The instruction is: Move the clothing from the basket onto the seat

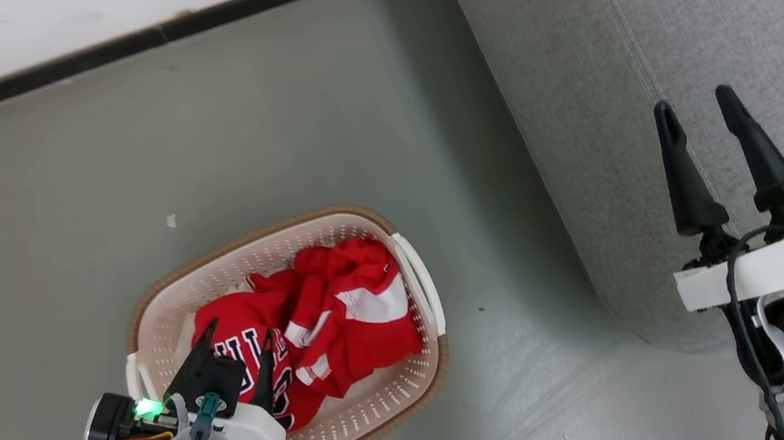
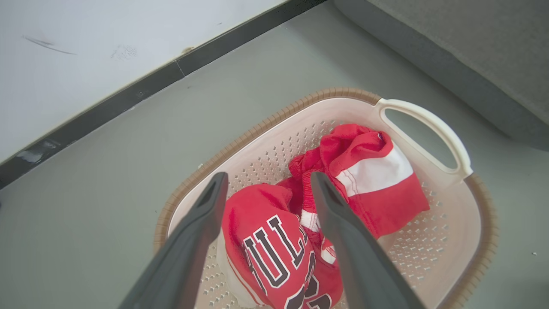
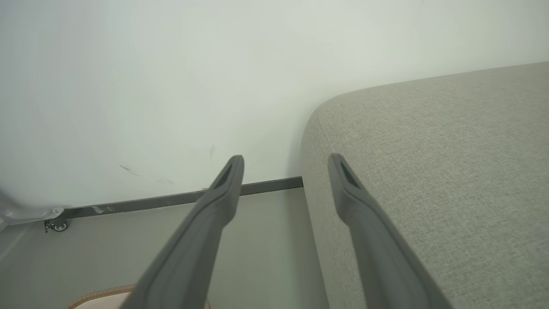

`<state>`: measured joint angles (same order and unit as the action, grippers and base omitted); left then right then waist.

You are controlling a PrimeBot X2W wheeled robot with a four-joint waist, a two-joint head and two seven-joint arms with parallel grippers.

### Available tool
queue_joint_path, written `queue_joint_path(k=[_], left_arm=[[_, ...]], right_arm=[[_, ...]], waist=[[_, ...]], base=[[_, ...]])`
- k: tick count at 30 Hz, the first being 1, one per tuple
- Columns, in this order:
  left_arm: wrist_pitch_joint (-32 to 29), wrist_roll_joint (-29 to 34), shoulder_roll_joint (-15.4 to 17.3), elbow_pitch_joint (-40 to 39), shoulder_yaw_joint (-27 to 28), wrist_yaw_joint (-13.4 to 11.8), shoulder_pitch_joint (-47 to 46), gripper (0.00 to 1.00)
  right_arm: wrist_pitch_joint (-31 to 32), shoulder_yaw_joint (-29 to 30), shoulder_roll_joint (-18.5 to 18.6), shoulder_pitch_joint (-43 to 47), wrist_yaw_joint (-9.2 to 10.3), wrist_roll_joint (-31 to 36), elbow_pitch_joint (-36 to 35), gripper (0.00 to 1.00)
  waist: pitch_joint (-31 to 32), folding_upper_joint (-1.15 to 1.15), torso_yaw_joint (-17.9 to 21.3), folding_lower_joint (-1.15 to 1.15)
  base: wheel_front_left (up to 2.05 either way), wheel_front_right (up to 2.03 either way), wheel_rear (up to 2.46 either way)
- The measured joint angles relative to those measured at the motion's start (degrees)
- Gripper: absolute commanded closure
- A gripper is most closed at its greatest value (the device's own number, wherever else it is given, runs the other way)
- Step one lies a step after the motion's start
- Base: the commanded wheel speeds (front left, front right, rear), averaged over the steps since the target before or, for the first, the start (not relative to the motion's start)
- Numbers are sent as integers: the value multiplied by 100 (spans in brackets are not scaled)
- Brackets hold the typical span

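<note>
Garments (image 1: 346, 334), two red, in one basket (image 1: 248, 264)

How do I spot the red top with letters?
Beside the big grey fabric sofa, a cream-white perforated plastic basket stands on the floor. Inside, the soft red top by the left gripper bears black-and-white letters; its red neighbour shows a broad white band.

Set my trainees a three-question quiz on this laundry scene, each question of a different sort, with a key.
1. True or false: the red clothing lies in the basket.
2. Which gripper is poised over the basket? A. left B. right C. both
3. Fill in: the right gripper hovers, open, over the edge of the grey ____.
Key: 1 true; 2 A, the left gripper, jaws open; 3 seat.
</note>
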<state>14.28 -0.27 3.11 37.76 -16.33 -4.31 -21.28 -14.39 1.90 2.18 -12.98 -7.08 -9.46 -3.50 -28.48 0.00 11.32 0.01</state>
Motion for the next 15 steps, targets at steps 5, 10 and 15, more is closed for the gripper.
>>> queue_joint_path(k=[5,10,15], left_arm=[[0,75,23,167,-49,-1,-174,0],[0,82,102,319,-36,-1,-329,0],[0,96,116,486,-20,-27,-496,0]], right_arm=[[-5,-30,1,-215,0,-65,-5,0],[-5,-47,2,-401,0,-130,-19,0],[-5,-88,3,-598,0,-166,-24,0]], waist=[[-241,0,117,0],[-470,0,227,0],[-685,0,325,0]], base=[[0,0,0],[0,0,0],[0,0,0]])
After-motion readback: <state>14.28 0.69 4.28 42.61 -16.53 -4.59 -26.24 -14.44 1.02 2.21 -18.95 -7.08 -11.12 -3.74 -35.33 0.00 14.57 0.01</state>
